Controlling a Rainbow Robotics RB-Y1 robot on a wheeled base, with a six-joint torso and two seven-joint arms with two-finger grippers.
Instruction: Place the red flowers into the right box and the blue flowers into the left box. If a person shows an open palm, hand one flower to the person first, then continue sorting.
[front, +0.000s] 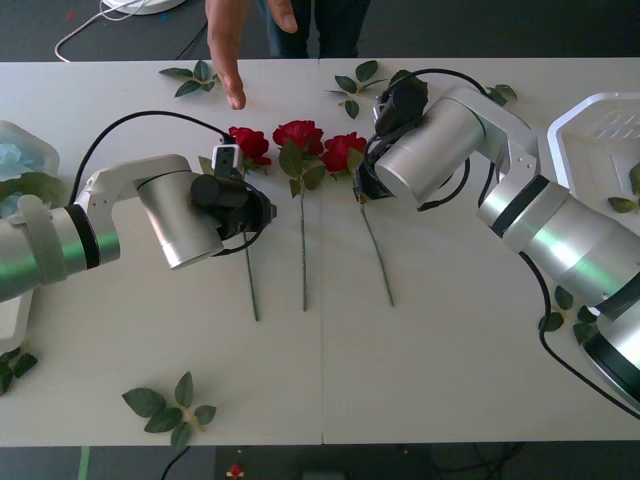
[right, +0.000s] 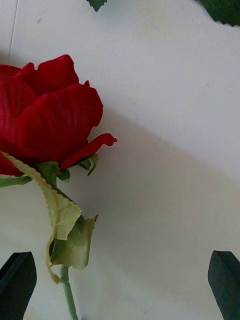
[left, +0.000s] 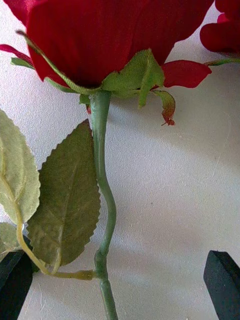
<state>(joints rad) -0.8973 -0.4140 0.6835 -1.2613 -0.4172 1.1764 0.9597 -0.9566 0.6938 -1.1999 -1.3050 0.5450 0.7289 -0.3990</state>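
While a person's bare open hand is reaching over the white counter, three red artificial roses are lying at its middle, the left pincer and right pincer hovering wide open above two.

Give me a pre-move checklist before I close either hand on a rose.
1. The left hand is open: ok.
2. Stem of the leftmost rose lies between its fingers: ok, nearer one finger.
3. The right hand is open: ok.
4. Stem of the right rose lies between its fingers: ok, but close to one finger.
5. No handover request pending: not ok; a person's palm reaches over the far edge of the table, fingers extended.
6. The right box has room: ok, much bare floor.
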